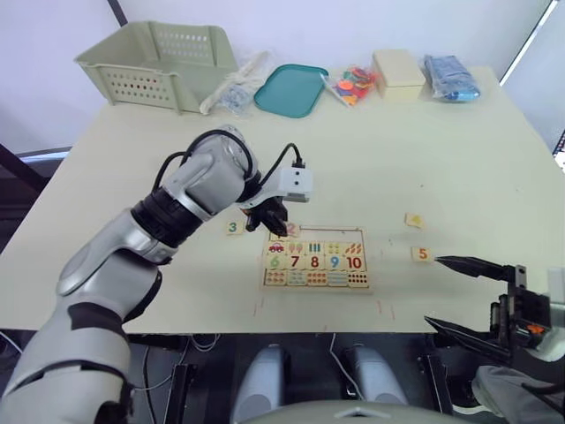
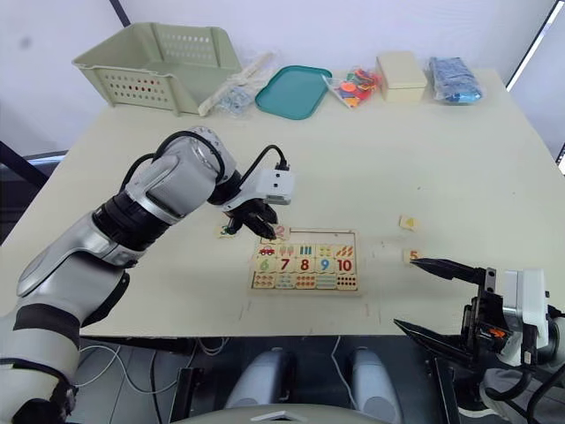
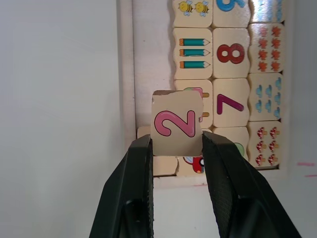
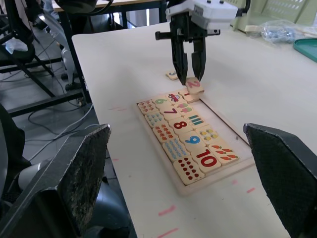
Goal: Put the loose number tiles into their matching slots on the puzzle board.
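The 2 tile sits squeezed between the two black fingers of the left gripper, one finger on each side edge, with its pink number facing up. The top part of the tile sticks out past the fingertips, and it looks a little tilted. The gripper holds it over the far-left end of the puzzle board, right above the top row of slots, where only the 1 tile is in place. The rest of that row is a bare strip of pale wood running away from the fingers along the board's raised rim. Past the fingertips lie the picture tiles and then the number tiles 6 to 10, packed close together with no gaps. Just beside the gripper, off the board's left edge, the 3 tile lies flat on the table. There is wide open table all around the board. The 4 tile and the 5 tile lie well to the right of the board, apart from each other. The right gripper hangs low off the near right edge of the table, with its fingers spread wide apart and nothing in them. One of its fingertips points at the 5 tile and is very near it. Far back on the table are a green basket, a teal tray, a bag of coloured pieces, a pale box and a blue bag.
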Action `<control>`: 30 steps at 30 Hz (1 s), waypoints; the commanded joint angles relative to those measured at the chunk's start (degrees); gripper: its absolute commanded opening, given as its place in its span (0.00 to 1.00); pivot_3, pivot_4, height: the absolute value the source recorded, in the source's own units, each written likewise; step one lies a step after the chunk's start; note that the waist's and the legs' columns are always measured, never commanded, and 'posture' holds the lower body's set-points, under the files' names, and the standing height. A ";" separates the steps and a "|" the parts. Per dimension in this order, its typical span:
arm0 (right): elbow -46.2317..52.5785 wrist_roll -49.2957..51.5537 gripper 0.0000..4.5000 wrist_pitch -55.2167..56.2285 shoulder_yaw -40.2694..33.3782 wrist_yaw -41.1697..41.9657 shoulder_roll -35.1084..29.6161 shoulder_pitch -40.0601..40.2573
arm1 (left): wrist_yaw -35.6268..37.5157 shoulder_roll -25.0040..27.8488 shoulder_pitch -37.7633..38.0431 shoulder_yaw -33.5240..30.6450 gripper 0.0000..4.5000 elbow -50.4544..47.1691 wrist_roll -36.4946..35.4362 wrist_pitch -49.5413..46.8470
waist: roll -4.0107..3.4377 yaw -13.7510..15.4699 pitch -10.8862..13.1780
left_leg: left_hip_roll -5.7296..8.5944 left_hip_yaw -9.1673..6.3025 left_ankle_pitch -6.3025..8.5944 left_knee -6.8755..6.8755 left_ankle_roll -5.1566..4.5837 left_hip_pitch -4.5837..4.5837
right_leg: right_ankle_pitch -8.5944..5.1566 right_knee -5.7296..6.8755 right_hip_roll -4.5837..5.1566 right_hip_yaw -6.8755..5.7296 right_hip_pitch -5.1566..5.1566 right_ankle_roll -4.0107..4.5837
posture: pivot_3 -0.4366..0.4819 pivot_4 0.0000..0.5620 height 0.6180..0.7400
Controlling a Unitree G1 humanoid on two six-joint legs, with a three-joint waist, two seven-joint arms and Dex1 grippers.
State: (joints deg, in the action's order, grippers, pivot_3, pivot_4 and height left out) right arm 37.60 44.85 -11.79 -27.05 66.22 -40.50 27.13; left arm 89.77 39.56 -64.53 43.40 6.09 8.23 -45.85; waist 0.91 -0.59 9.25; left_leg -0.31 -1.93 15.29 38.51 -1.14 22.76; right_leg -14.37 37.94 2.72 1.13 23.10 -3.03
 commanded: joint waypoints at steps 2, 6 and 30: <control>2.19 0.71 1.00 1.29 -1.38 -0.36 0.33 0.50 | -0.66 -1.65 -0.83 0.59 0.22 0.04 1.53 -0.63 | 0.00 0.01 0.00 | 0.00 -0.01 0.00 0.00 0.00 0.00 | 0.00 0.00 0.00 0.00 0.00 0.00 | 0.48 0.27 1.00; 2.26 0.70 1.00 1.41 -1.24 -0.69 0.46 0.62 | -1.69 -3.00 -0.38 0.68 0.22 1.04 2.37 -0.62 | 0.00 0.01 0.00 | 0.00 -0.01 0.00 0.00 0.00 0.00 | 0.00 0.00 0.00 0.00 0.00 0.00 | 0.48 0.27 1.00; 2.93 0.44 1.00 2.30 -1.02 -1.13 0.82 2.54 | -3.74 -5.35 1.46 0.77 0.22 2.96 5.56 1.19 | 0.00 0.01 0.00 | 0.00 -0.02 0.00 0.01 0.00 0.00 | 0.00 0.01 0.00 0.00 0.00 0.00 | 0.48 0.27 1.00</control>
State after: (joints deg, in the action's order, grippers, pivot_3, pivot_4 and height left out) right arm 38.46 44.73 -10.65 -27.04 65.08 -39.97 29.54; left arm 85.97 34.11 -62.97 43.95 9.75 13.32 -45.06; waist 0.91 -0.58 9.25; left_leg -0.31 -1.95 15.29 38.52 -1.14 22.76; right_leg -14.37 37.94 2.73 1.13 23.10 -3.03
